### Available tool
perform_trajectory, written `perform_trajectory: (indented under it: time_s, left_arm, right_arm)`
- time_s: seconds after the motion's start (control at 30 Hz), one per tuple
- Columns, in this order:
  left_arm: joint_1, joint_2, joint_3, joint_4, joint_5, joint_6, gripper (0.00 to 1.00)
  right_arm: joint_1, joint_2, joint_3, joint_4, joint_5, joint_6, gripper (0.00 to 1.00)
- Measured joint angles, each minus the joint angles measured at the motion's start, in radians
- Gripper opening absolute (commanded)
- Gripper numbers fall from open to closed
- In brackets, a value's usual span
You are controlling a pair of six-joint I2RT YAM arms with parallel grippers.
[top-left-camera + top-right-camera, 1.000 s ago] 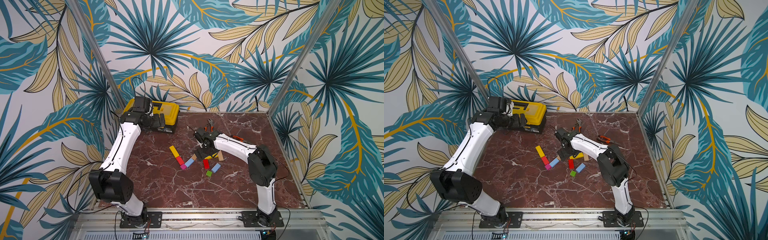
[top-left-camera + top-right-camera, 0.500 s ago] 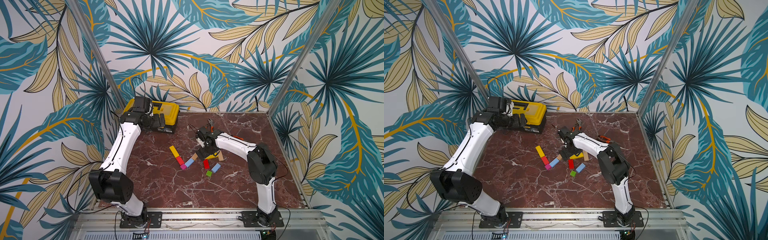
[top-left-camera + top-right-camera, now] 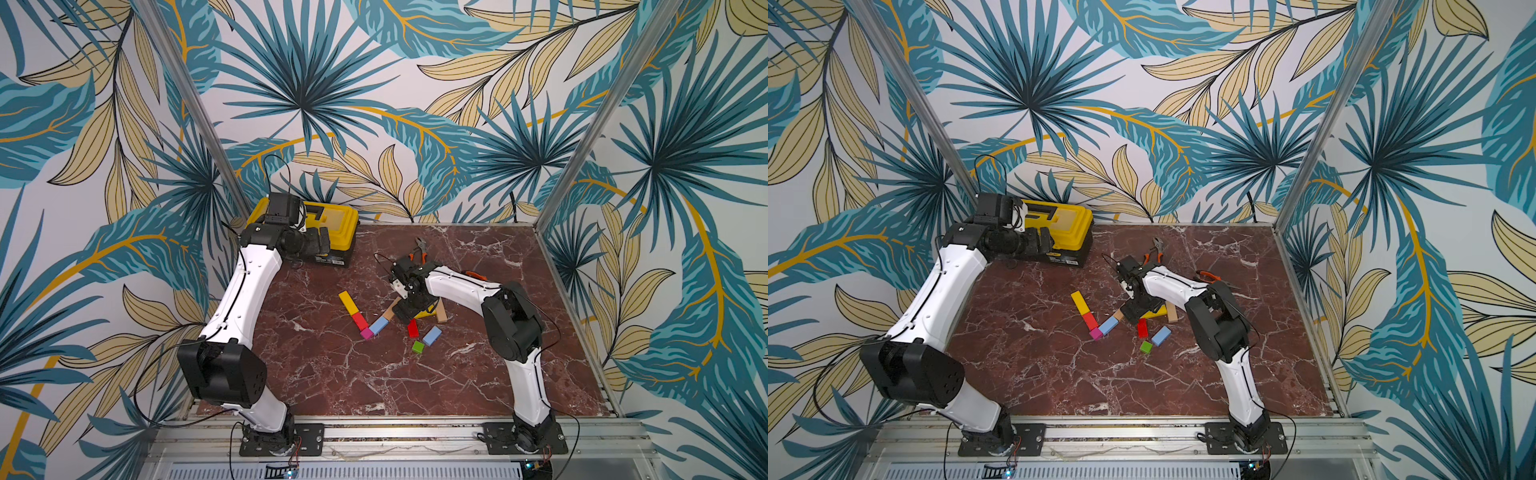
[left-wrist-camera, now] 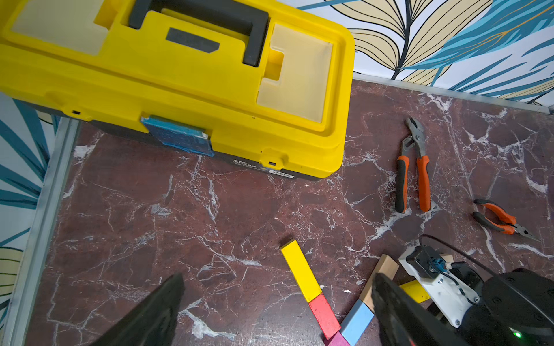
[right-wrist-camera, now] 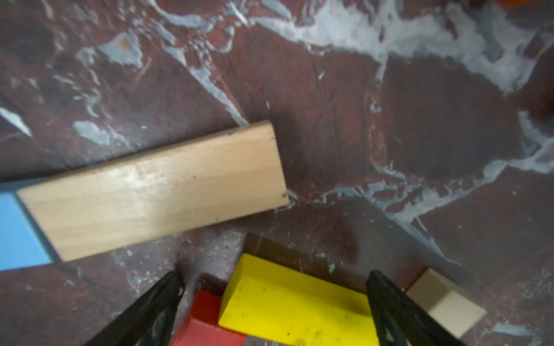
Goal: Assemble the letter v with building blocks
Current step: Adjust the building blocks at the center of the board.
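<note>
The letter v lies on the marble table: yellow bar [image 3: 348,302] and red block [image 3: 360,321] as one arm, magenta cube [image 3: 366,333] at the point, light-blue block [image 3: 378,326] and plain-wood bar [image 5: 156,188] as the other. My right gripper [image 3: 409,309] hangs open, low over the loose blocks beside the wood bar. A loose yellow bar [image 5: 296,305] lies between its fingers, untouched, with a red block [image 5: 207,326] under its end. A short wood block [image 3: 441,312], a light-blue block [image 3: 432,335] and a green cube [image 3: 418,346] lie nearby. My left gripper [image 3: 320,246] is open and empty by the toolbox.
A yellow toolbox [image 3: 328,224] stands at the back left corner. Orange-handled pliers [image 4: 412,167] lie behind the right wrist, and a smaller pair [image 4: 500,220] lies to their right. Metal posts and patterned walls enclose the table.
The right arm has shifted slightly, its open gripper staying over the loose blocks. The left arm has not moved.
</note>
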Motion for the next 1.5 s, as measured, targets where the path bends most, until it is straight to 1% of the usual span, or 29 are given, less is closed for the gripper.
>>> perform_trajectory:
  time_s: [0.57,0.93,1.13,1.33,1.5]
  left_arm:
    - [0.0,0.0,0.0,0.0,0.0,0.001,0.99]
    - [0.001,0.0,0.0,0.0,0.002,0.001,0.99]
    - [0.001,0.0,0.0,0.0,0.005,0.001,0.99]
    - [0.001,0.0,0.0,0.0,0.008,0.001,0.99]
    - [0.001,0.0,0.0,0.0,0.014,0.001,0.99]
  right_arm:
    - [-0.007,0.012,0.002,0.006,-0.029,-0.02,0.97]
    - [-0.009,-0.101,-0.173,0.034,-0.038,0.031,0.96]
    - [-0.009,-0.149,-0.25,0.045,-0.057,0.066,0.93]
    - [-0.002,-0.2,-0.325,0.071,-0.068,0.108,0.93]
    - [0.008,-0.261,-0.38,0.076,-0.066,0.153,0.96]
